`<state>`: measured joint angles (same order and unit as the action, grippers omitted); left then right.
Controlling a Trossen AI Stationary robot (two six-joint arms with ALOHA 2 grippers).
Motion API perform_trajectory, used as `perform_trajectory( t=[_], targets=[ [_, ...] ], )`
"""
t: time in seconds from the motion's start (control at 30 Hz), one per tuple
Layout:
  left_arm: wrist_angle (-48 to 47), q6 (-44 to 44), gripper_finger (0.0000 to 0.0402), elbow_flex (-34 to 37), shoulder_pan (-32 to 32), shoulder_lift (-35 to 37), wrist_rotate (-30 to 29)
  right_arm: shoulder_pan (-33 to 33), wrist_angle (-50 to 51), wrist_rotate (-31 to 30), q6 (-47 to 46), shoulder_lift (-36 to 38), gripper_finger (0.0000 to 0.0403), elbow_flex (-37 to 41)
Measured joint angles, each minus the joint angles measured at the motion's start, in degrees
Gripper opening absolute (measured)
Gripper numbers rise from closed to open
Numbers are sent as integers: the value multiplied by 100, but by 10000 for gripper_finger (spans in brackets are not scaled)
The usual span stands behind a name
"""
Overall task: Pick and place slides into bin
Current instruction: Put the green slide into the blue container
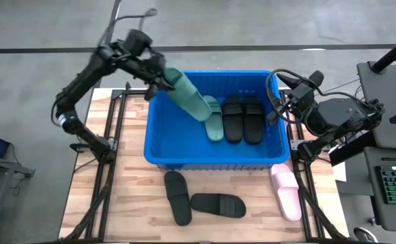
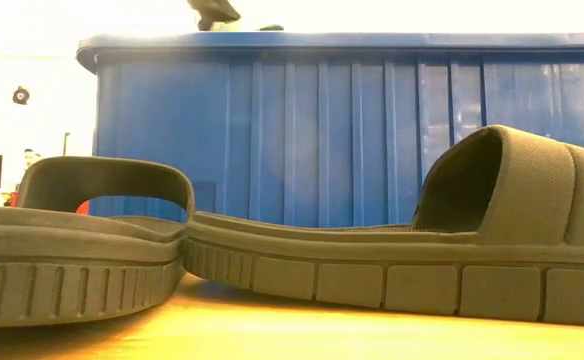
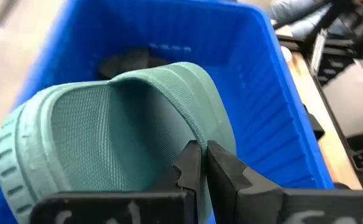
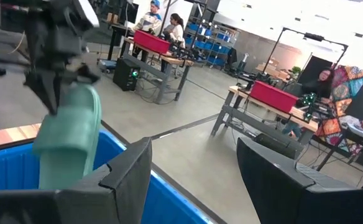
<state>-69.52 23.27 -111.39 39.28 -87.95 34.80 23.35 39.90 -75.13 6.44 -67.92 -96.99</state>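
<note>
Pinched tight on the strap edge of a sage green slide (image 1: 186,95): left jaws (image 1: 161,82), over the bin's (image 1: 159,158) far left corner. Long axis slanted, one end up at the jaws, other end down inside the bin toward its middle; ribbed strap, woven-look footbed, notched rubber rim. Part open and holding nothing: right jaws (image 1: 280,100), by the bin's right rim.

Nearest on the wooden worktop (image 1: 130,203): two black slides, one (image 1: 177,196) running near-to-far, the other (image 1: 218,205) lying crosswise, heel ends close together; thick ridged soles, matte rubber. Right of them, a pale pink slide (image 1: 286,190), lengthwise near-to-far. Beyond, bright blue plastic bin, ribbed walls, thick rim. Inside, flat on the floor: a second green slide (image 1: 214,122) and a black pair (image 1: 243,119), side by side, long axes near-to-far.
</note>
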Motion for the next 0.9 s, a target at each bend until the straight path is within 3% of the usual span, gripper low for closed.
perform_trajectory(
  t=[0.43,0.67,0.9],
  targets=[
    [-567,498,0,15,-649,-1317,-146,0,2,0,-2,0,226,0],
    [-1093,542,0,26,-710,-1890,-1391,0,4,0,-2,0,226,0],
    [-1010,432,0,21,-701,-2176,-1516,0,6,1,-2,0,226,0]
  ],
)
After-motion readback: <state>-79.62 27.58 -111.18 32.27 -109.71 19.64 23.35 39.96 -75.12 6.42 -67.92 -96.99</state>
